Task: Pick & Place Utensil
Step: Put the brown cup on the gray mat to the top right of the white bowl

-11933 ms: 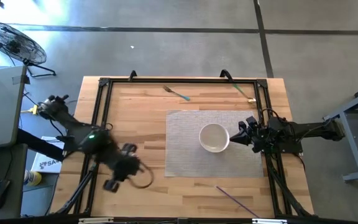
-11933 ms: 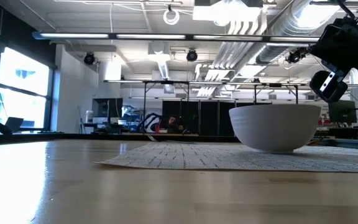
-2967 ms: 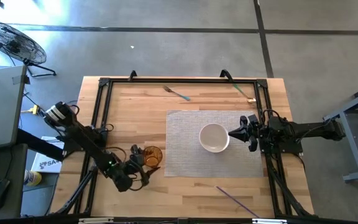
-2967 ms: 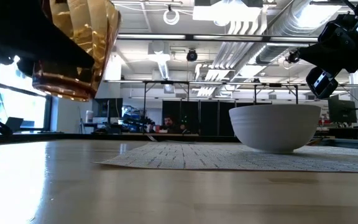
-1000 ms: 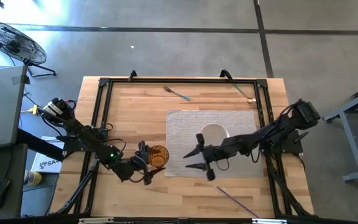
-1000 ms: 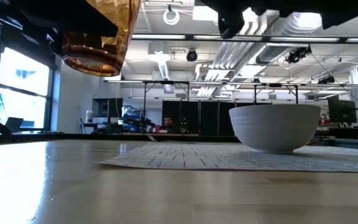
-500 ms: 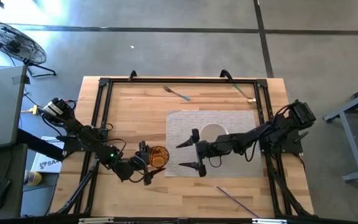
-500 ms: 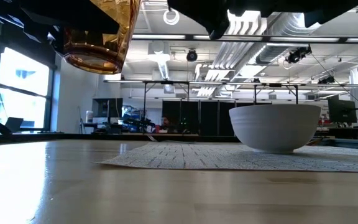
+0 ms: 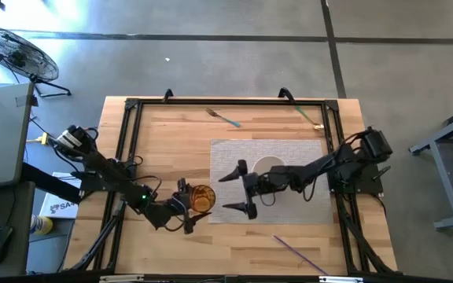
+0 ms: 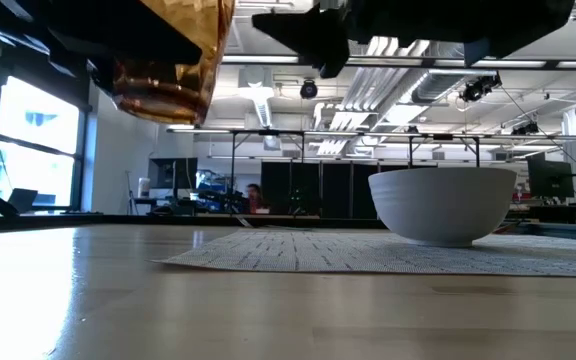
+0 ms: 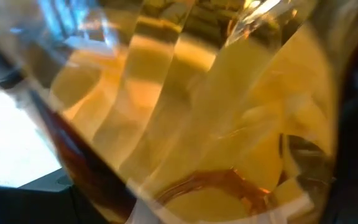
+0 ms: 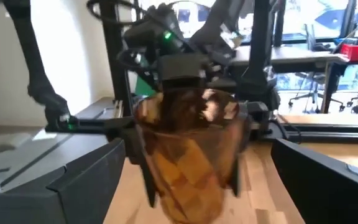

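The left gripper [image 9: 185, 206] pinches the ribbed amber glass cup [image 9: 200, 197] above the table's near-left, the right gripper [image 9: 239, 189] spread wide just beside it — a mistimed release during the handover could drop it

Held in the left gripper [image 9: 189, 203], an amber ribbed glass tumbler [image 9: 201, 196]: mouth up, raised clear of the wooden surface [image 9: 163, 149], just beside the left edge of the grey woven placemat [image 9: 230, 153]. Beyond that placemat's far edge, a blue-handled fork [image 9: 222, 118], lying flat. Off its near edge, a thin purple stick-like utensil [image 9: 293, 251], also flat.
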You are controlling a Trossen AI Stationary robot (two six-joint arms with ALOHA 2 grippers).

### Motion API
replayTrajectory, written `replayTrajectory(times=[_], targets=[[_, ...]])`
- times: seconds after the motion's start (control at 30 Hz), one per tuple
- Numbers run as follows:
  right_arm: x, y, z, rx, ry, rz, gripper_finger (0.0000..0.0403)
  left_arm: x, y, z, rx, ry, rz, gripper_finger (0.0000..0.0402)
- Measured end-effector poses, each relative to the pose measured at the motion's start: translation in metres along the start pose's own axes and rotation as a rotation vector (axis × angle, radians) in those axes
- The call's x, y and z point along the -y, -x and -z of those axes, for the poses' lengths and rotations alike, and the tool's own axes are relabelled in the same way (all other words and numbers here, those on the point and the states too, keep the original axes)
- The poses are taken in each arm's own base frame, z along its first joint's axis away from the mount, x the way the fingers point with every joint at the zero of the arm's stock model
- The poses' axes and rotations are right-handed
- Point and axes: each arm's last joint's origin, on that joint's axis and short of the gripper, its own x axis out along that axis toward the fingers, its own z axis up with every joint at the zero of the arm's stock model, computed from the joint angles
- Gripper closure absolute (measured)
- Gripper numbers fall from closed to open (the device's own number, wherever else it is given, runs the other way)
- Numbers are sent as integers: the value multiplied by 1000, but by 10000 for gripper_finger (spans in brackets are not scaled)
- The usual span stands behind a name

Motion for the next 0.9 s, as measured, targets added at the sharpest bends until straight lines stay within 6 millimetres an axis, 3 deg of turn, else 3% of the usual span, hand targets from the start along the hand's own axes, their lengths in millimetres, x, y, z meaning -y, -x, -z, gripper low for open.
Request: replayTrajectory(times=[0.27,0.5,0.9], targets=[[0,-39,22,-95,30,8,6,-1,-7,1,-1,15,32,57],[-2,-65,24,-149,24,-18,6,-1,-7,1,5,18,21,57],[-14,-67,21,-128,69,79,12,-1,-7,0,15,21,-1,57]])
